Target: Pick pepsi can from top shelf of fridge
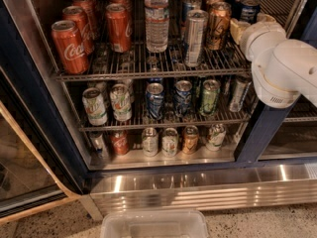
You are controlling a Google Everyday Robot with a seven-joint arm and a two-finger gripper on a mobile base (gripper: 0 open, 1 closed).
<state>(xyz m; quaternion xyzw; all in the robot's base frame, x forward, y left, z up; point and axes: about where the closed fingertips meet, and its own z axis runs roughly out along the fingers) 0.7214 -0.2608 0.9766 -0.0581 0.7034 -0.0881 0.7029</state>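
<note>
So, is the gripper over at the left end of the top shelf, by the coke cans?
No, the gripper is at the shelf's right end, beside the bronze can.
</note>
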